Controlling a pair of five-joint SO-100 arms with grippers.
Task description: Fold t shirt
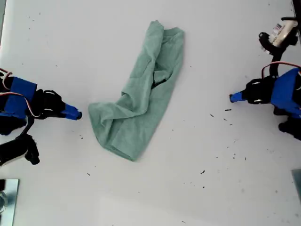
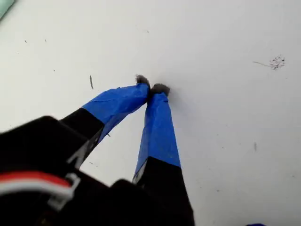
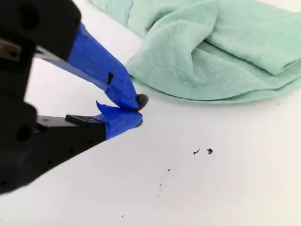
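The mint-green t shirt (image 1: 141, 103) lies crumpled in a long, slanted bunch on the white table (image 1: 211, 179), in the middle of the exterior view. My second gripper (image 1: 77, 115) (image 3: 138, 110) is shut on nothing, its blue-taped tips a short gap from the t shirt's (image 3: 211, 47) bunched lower end, at the exterior view's left. My first gripper (image 1: 232, 97) (image 2: 151, 87) is also shut and holds nothing. It is over bare table at the exterior view's right, well apart from the cloth. Only a green sliver of the t shirt (image 2: 4, 5) shows in the first wrist view.
Small dark specks (image 1: 203, 172) dot the table toward the exterior view's lower right. A white labelled part (image 1: 281, 33) sits at that view's upper right, above the first arm. A metal bracket (image 1: 7, 197) stands at its lower left corner.
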